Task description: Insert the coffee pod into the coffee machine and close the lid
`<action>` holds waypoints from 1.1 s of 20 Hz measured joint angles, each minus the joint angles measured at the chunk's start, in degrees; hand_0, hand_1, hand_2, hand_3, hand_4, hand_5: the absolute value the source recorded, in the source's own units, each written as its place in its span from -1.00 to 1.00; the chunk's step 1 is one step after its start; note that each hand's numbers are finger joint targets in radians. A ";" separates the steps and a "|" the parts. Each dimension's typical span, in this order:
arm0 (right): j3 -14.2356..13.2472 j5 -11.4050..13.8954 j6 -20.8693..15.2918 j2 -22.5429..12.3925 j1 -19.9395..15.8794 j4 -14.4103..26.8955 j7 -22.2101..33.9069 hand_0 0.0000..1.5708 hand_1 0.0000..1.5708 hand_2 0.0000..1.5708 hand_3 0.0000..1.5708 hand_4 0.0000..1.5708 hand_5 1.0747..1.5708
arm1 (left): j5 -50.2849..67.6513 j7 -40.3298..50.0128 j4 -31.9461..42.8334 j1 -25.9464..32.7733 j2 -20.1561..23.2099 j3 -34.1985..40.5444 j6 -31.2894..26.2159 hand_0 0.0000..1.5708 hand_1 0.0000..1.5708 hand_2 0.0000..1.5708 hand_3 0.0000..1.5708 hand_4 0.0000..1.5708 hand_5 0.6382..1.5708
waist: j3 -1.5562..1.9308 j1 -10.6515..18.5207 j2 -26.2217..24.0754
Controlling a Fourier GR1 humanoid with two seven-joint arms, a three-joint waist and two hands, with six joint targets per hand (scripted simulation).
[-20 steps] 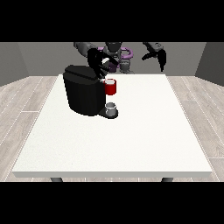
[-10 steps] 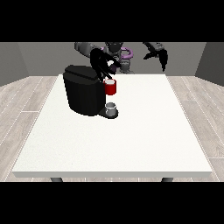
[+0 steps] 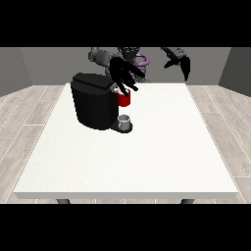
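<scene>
The black coffee machine [image 3: 95,100] stands on the white table [image 3: 147,157] at the back left. A red part [image 3: 124,98] sticks out at its front top, over a small grey cup [image 3: 125,122] on the machine's base. I cannot pick out the coffee pod itself. The hand at the view's left [image 3: 122,72] hangs just above the red part, its fingers stretched down towards it, with the tips at or near its top. The hand at the view's right [image 3: 178,60] is raised in the air off to the right, fingers relaxed and holding nothing.
The table's near half and right side stretch bare towards the camera. The robot's torso, with a purple ring [image 3: 142,60] on it, shows behind the machine. A wooden floor surrounds the table.
The hand at the view's left has come down and slightly right onto the machine's red part. The hand at the view's right has barely shifted.
</scene>
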 measured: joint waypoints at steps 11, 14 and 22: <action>-0.60 -2.76 0.25 2.96 -5.94 -6.17 -3.70 -1.00 -1.00 -1.00 -1.00 -1.00 1.00 | 0.79 0.79 -0.55 -5.29 -0.53 -1.45 -2.06 -1.00 -1.00 -1.00 -1.00 -0.65 1.00 | -2.09 8.41 5.43; 0.88 -3.11 -0.04 5.68 -6.86 -6.11 -8.48 -1.00 -1.00 -1.00 -1.00 -1.00 1.00 | 1.27 1.02 -0.93 -5.60 0.12 -0.66 -2.22 -1.00 -1.00 -1.00 -1.00 -0.56 1.00 | -2.51 8.11 6.05; 6.42 -3.86 0.75 13.86 -4.42 -6.72 -18.99 -1.00 -1.00 -1.00 -1.00 -0.76 1.00 | 1.95 0.35 -0.47 -1.38 0.76 1.20 -1.40 -1.00 -1.00 -1.00 -1.00 -0.66 1.00 | -2.82 2.16 2.35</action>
